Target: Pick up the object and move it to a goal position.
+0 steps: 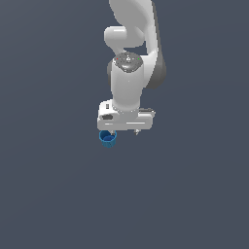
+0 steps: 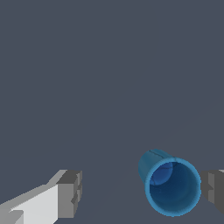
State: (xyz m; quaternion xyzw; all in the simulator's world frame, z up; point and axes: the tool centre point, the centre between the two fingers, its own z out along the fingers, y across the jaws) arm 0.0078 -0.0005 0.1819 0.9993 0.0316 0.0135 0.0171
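The object is a small bright-blue cup [image 1: 107, 137] with a darker hollow inside. It sits just under the white hand, toward the exterior view's left. In the wrist view the cup [image 2: 173, 187] shows its open mouth to the camera. My gripper [image 2: 142, 192] is open, and the cup lies between the two grey fingertips. It is right beside one fingertip [image 2: 215, 189] and far from the other [image 2: 70, 192]. I cannot tell whether the near fingertip touches it. In the exterior view my gripper [image 1: 124, 132] is mostly hidden under the hand.
The white arm [image 1: 129, 73] comes down from the top of the exterior view. Around it is only a plain dark grey surface [image 1: 58, 185].
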